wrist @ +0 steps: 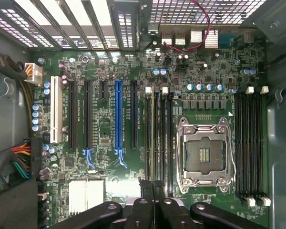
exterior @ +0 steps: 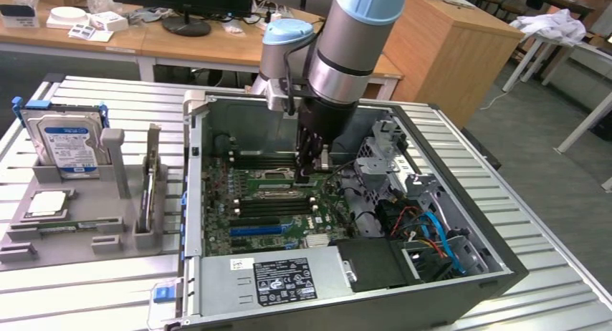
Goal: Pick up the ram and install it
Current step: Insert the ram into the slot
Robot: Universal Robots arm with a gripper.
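The ram (wrist: 153,138) is a thin green stick held on edge by my gripper above the motherboard. It is not in a slot yet. My gripper (wrist: 152,187) hangs inside the open computer case (exterior: 196,202), its two black fingers closed on the ram. The tips hold one end of the ram. In the exterior view the gripper (exterior: 307,175) points straight down at the motherboard (exterior: 244,231), close to the slots.
A metal drive cage (exterior: 388,155) and bundled cables (exterior: 431,231) crowd the case toward the exterior view's right. On the slatted table (exterior: 86,288) outside the case, a grey holder (exterior: 115,223) carries a hard drive (exterior: 67,141), a square silver chip (exterior: 48,202) and a narrow upright board (exterior: 150,188).
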